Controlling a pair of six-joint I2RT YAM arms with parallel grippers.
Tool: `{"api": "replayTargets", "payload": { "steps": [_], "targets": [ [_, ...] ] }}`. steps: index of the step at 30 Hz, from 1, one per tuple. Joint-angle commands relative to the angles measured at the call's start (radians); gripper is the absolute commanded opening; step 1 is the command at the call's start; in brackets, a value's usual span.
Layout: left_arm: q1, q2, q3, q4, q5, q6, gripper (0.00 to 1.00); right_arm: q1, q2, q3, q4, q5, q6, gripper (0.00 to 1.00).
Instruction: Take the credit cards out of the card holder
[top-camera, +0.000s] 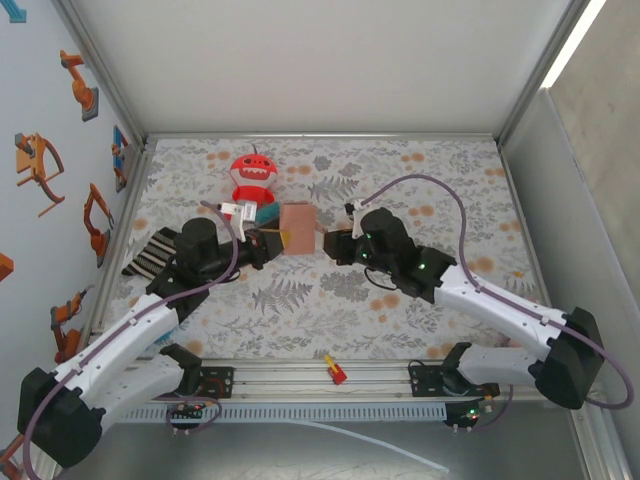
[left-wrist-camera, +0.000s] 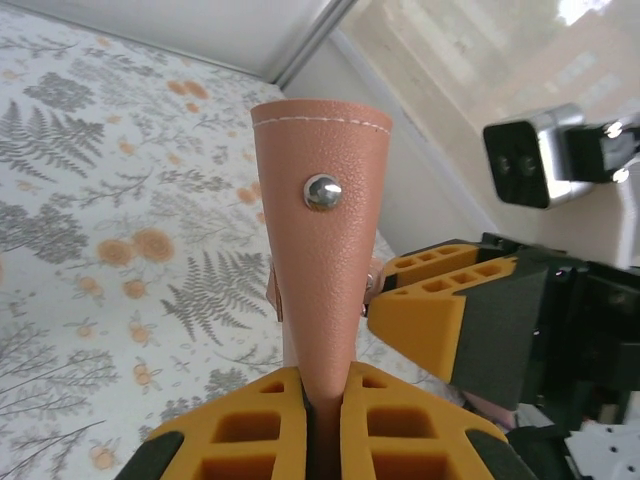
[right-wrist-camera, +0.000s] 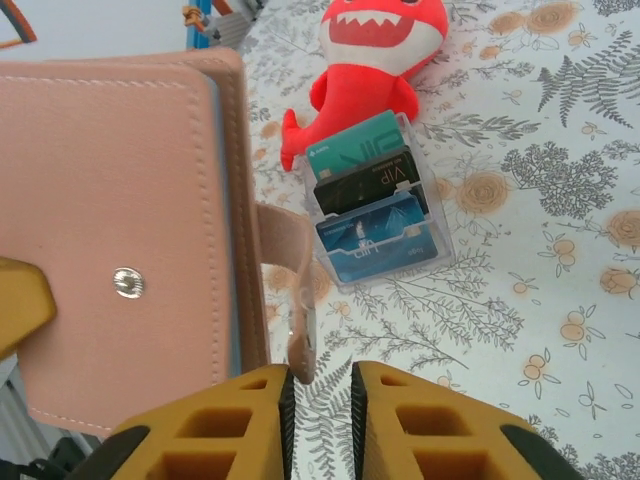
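Floral table | card holder clamped in left end effector

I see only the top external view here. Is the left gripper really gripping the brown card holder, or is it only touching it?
Observer: Gripping. The left wrist view shows the left gripper shut on the card holder at its edge.
Operator: And the right gripper?
Observer: In its wrist view the right gripper is slightly open, with the end of the holder's strap at the gap.
Operator: What lies behind the holder?
Observer: A clear case of teal, black and blue cards, on the table right beside the red plush.
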Motion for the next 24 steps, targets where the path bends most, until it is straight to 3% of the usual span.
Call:
{"api": "replayTargets", "payload": {
  "steps": [1,10,24],
  "targets": [
    [0.011,0.011,-0.001,0.143,0.149,-0.065,0.00,-0.019,-0.049,-0.045,0.122,-0.112,-0.045,0.29],
    [0.011,0.049,0.004,0.250,0.306,-0.140,0.00,-0.029,-0.107,-0.087,0.216,-0.206,-0.074,0.39],
    [0.012,0.056,0.015,0.358,0.459,-0.210,0.00,-0.087,-0.219,-0.176,0.426,-0.400,-0.018,0.41]
  ]
}}
